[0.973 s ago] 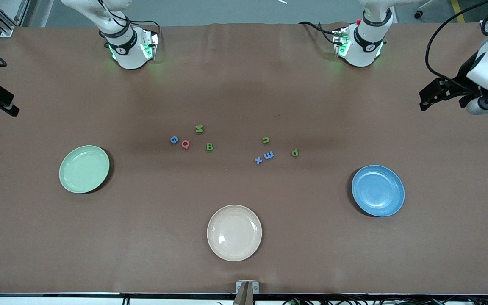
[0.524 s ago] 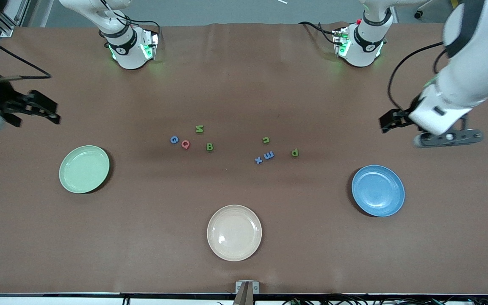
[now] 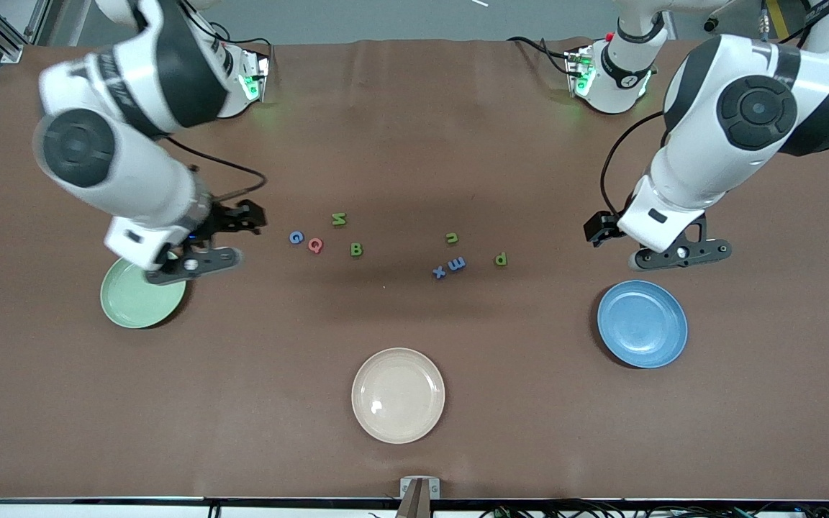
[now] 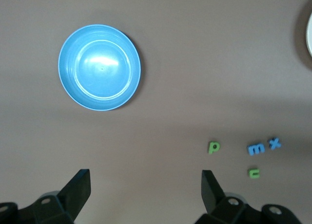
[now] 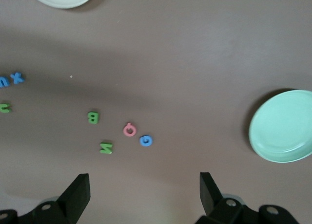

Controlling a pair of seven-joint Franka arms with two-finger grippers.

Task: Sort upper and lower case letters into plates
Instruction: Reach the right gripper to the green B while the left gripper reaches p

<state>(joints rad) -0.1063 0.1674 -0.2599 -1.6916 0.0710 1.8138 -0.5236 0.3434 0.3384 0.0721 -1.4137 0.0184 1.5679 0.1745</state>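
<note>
The light green plate (image 3: pixel 137 306) lies toward the right arm's end of the table and the blue plate (image 3: pixel 642 324) toward the left arm's end. Capital letters G (image 3: pixel 296 237), Q (image 3: pixel 315 245), N (image 3: pixel 339 219) and B (image 3: pixel 356 250) lie in one group. Small letters n (image 3: pixel 452 237), m (image 3: pixel 458 263), x (image 3: pixel 440 272) and p (image 3: pixel 501 259) lie in another. My right gripper (image 5: pixel 145 185) is open and empty, in the air over the green plate's (image 5: pixel 282 126) edge. My left gripper (image 4: pixel 145 185) is open and empty, over bare table beside the blue plate (image 4: pixel 99 67).
A cream-beige plate (image 3: pixel 398 395) lies near the table's front edge, nearer to the camera than the letters. Both arm bases stand along the table's back edge. Brown table shows between the letter groups and the plates.
Both arms have swung in from the table's ends toward the middle. The right gripper now hangs over the green plate's edge, the left one by the blue plate. Letters and plates have not moved.
</note>
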